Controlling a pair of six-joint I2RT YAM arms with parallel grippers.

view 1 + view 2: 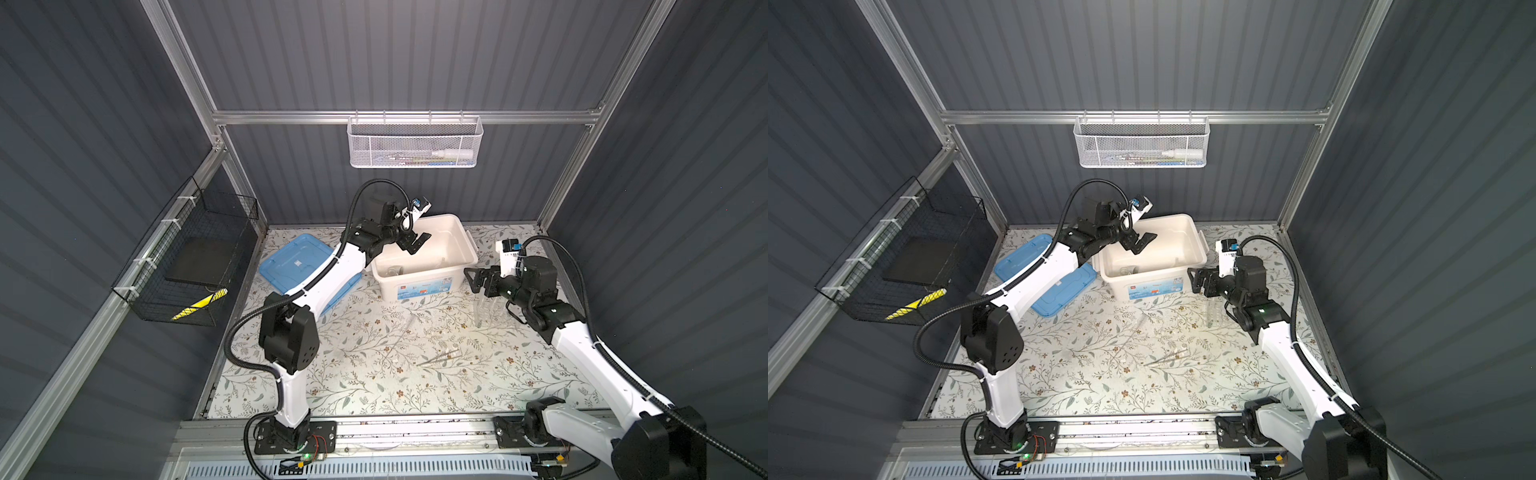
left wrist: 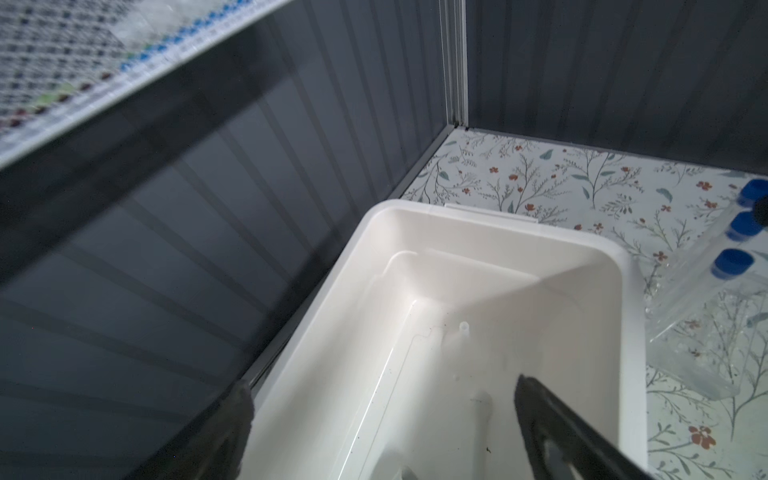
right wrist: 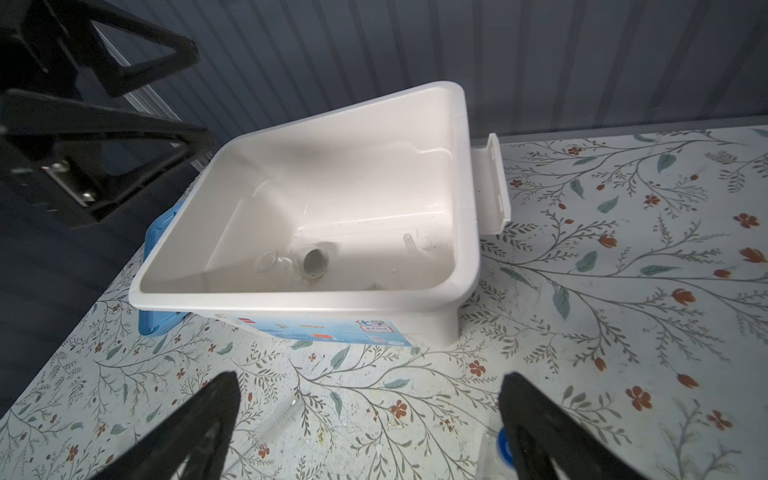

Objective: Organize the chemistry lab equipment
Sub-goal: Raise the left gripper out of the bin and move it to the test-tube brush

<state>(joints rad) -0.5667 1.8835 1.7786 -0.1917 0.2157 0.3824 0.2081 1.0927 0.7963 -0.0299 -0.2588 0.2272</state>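
Note:
My left gripper [image 1: 415, 243] [image 2: 382, 386] hangs open over the cream box [image 1: 424, 257], with nothing between its fingers. On the box floor lie the small white mortar [image 3: 314, 262] on its side, the clear glass dish [image 3: 268, 262] beside it, and a small pale rod [image 3: 409, 243] apart from them. My right gripper [image 1: 478, 280] [image 3: 370, 380] is open just right of the box, above the clear tube rack [image 1: 484, 309]. The rack [image 2: 706, 332] holds three blue-capped test tubes [image 2: 733, 264]. The metal tweezers [image 1: 440, 357] lie on the mat near the middle.
The blue lid [image 1: 299, 257] lies flat left of the box, under my left arm. A thin bristled brush [image 3: 278, 424] lies on the flowered mat in front of the box. A white mesh basket [image 1: 415, 143] hangs on the back wall and a black wire basket [image 1: 187, 257] on the left wall.

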